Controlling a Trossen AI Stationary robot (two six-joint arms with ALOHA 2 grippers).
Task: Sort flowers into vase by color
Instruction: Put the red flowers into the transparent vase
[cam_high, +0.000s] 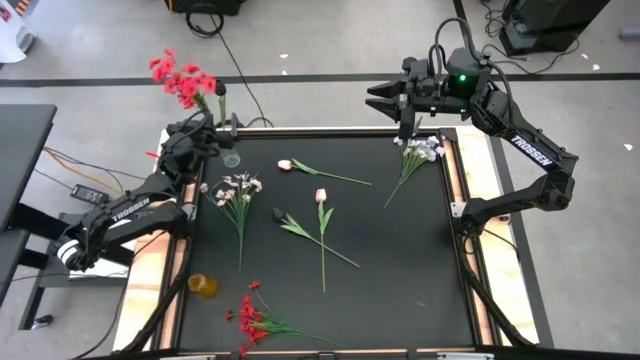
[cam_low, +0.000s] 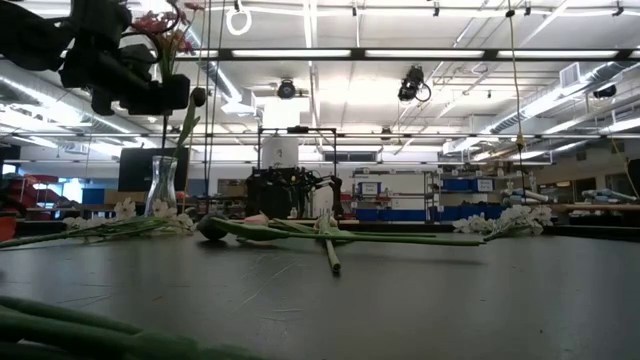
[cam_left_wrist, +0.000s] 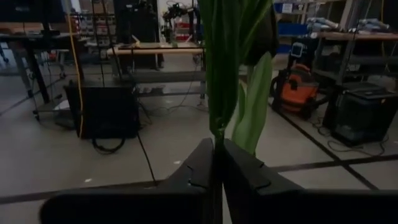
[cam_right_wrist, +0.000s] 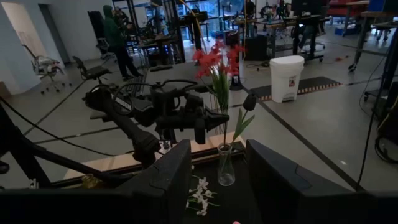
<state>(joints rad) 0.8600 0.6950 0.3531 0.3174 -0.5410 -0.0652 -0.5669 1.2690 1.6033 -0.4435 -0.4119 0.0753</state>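
Observation:
My left gripper (cam_high: 212, 126) is shut on the stem of a red small-bloom spray (cam_high: 181, 80), above a clear glass vase (cam_high: 232, 158) at the table's far left. The vase (cam_right_wrist: 226, 165) also holds a dark-budded stem with a leaf (cam_right_wrist: 248, 103). My right gripper (cam_high: 378, 99) is open and empty, high over the far edge near a white spray (cam_high: 420, 150) lying on the table. On the table also lie a second white spray (cam_high: 238, 190), two pink tulips (cam_high: 321, 197) (cam_high: 286, 165), a dark-budded stem (cam_high: 280, 216) and a second red spray (cam_high: 250, 315). My left gripper pinches the red spray's green stem (cam_left_wrist: 216, 134) between its two fingers, below the blooms. The fingers lie level, across the stem, coming from the table's left side. The spray stands upright, blooms up (cam_right_wrist: 216, 61), its lower stem reaching down into the vase's neck (cam_right_wrist: 224, 148).
A small yellow object (cam_high: 203, 285) lies near the table's left front. Wooden rails (cam_high: 497, 170) border the black mat. People and lab furniture show beyond the table (cam_right_wrist: 115, 37).

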